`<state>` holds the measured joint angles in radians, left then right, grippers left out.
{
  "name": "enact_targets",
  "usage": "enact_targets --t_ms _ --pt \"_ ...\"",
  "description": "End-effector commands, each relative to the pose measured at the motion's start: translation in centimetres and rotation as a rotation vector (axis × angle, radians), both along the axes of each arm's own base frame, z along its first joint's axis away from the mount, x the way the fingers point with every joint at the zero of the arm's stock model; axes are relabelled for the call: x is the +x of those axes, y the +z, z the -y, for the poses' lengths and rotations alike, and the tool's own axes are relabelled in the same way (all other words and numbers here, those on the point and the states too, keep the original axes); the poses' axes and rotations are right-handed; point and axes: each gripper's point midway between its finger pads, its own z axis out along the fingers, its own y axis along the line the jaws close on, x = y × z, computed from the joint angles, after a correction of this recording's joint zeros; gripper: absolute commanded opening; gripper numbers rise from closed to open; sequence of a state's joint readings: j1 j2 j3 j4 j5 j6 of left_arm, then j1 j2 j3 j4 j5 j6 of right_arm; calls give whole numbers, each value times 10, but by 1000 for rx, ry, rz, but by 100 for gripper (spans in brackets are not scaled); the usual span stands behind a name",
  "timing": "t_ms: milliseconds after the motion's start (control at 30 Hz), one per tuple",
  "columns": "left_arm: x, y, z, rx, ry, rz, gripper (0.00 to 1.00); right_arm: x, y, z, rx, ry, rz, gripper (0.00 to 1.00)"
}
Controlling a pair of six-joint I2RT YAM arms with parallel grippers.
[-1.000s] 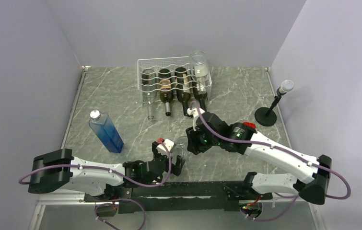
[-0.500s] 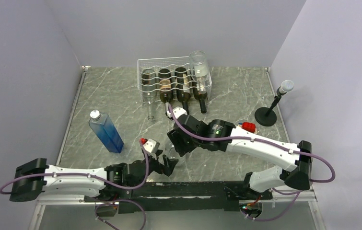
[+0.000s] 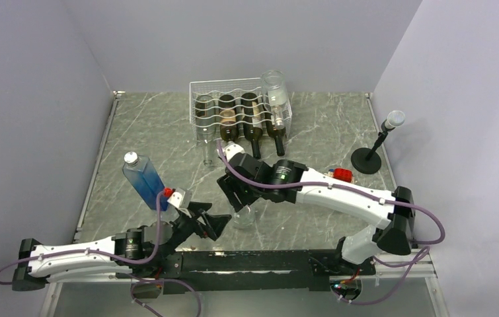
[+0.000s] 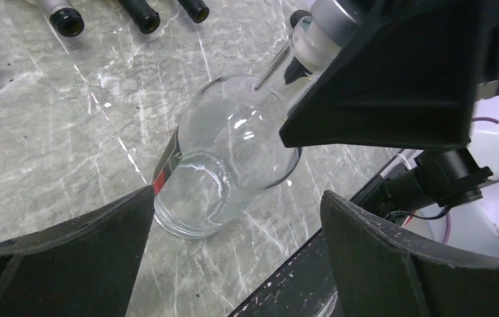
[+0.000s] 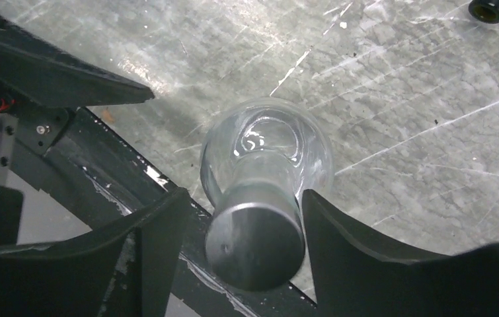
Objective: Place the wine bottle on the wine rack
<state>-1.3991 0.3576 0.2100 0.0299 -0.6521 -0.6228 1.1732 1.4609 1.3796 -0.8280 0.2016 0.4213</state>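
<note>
The clear glass wine bottle with a silver cap [image 3: 243, 216] stands on its base on the grey marbled surface [image 3: 339, 119], near the front edge and well apart from the white wire wine rack [image 3: 240, 99] at the back. The right claw [image 3: 240, 203] is positioned over the bottle's top. In the right wrist view its fingers flank the silver cap [image 5: 254, 244], part spread, with a narrow gap visible on one side; no pinch is observed. The left claw [image 3: 210, 221] is raised well above the surface, just beside the bottle on its left, spread wide and holding nothing. In the left wrist view the bottle's body [image 4: 227, 158] lies ahead between the fingers, with a red and black label [image 4: 167, 168] showing on its side. Dark glass bottles [image 3: 253, 122] lie in the rack's cradles, necks toward the arms. A blue square-sided bottle [image 3: 146, 181] stands to the left.
</note>
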Motion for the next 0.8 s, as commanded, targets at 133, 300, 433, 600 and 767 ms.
enact_targets --t_ms 133,300,433,600,767 --pt "-1 11 -11 -23 10 -15 99 11 5 -10 -3 0 7 47" --pt "0 8 -8 14 15 -15 99 12 3 -4 -14 0 -11 1" --pt "3 6 -5 48 27 -18 99 17 8 -1 44 -8 -36 0" --pt "4 6 -4 65 35 -27 99 30 28 5 286 -6 -104 0" --pt "4 9 -8 58 47 -37 99 52 70 25 538 -80 -103 0"
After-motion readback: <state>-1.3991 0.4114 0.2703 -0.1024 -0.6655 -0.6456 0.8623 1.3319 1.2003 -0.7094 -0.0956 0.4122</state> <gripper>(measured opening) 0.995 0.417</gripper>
